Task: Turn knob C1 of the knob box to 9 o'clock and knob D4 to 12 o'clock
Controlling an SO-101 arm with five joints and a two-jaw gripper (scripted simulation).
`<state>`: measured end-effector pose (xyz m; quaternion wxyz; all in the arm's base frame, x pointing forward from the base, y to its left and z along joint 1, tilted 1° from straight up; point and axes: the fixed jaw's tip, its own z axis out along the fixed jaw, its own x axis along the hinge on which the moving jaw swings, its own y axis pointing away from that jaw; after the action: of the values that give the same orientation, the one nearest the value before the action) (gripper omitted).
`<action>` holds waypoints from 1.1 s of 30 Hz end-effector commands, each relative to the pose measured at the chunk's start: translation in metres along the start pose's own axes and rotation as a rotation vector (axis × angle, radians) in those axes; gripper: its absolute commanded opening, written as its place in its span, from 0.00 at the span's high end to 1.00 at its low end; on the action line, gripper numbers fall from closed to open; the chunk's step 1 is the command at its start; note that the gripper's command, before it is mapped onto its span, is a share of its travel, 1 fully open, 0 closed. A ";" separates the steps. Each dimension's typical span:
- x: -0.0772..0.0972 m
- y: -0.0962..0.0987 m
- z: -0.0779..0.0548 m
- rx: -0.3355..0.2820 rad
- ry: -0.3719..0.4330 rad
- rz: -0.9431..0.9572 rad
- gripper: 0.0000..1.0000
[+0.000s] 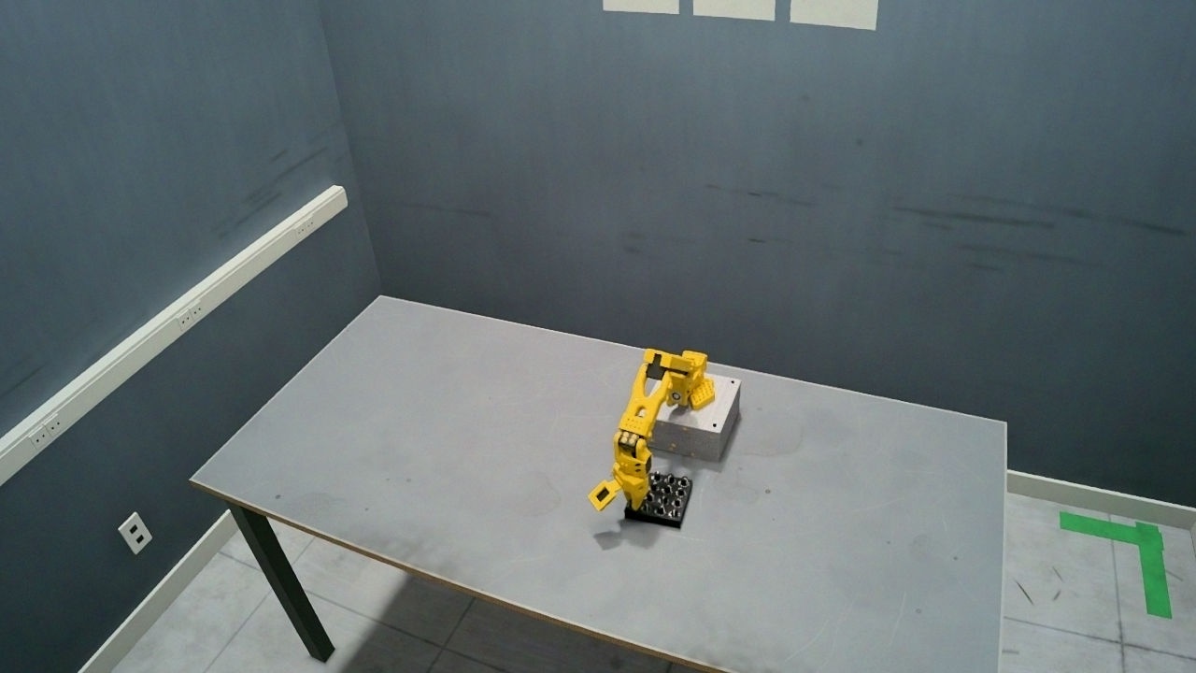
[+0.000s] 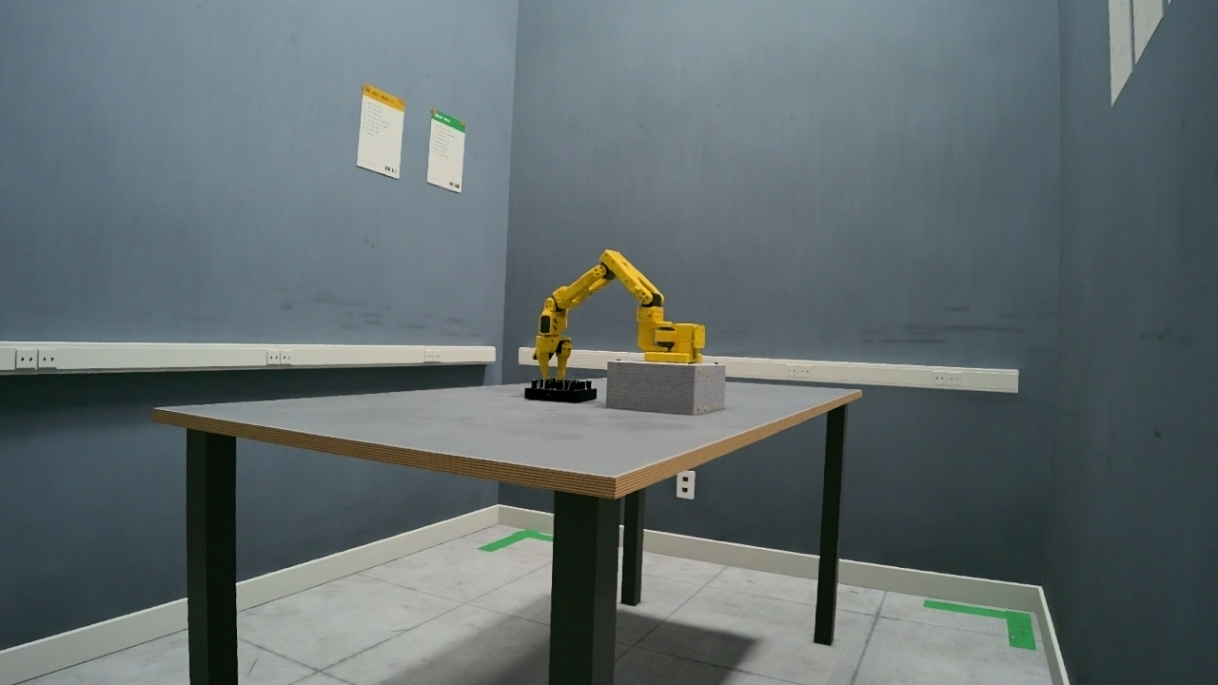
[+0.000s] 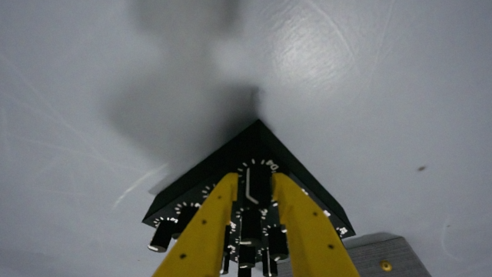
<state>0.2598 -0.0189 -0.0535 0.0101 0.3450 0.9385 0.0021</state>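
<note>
The black knob box [image 1: 659, 497] lies on the grey table in front of the arm's base and also shows in the exterior view [image 2: 559, 391]. In the wrist view one corner of the knob box [image 3: 250, 192] points away from me. My yellow gripper [image 3: 254, 181] is lowered over that far corner. Its two fingers stand a little apart on either side of the corner knob [image 3: 255, 186], which carries a white pointer line. The fingers are close to the knob's sides, and I see no clear squeeze. The knob's label is too blurred to read. The gripper also shows in the top view [image 1: 633, 505].
The arm stands on a grey block [image 1: 696, 418] just behind the knob box; it also shows in the wrist view [image 3: 384, 258]. Other knobs [image 3: 161, 238] stand close on both sides of my fingers.
</note>
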 end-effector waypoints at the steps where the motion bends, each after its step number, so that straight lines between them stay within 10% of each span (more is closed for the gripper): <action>1: 0.000 -0.003 0.003 0.007 0.012 0.005 0.90; 33: 0.002 -0.004 0.002 0.007 0.012 0.005 0.90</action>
<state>0.2585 -0.0187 -0.0541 0.0076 0.3451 0.9386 0.0015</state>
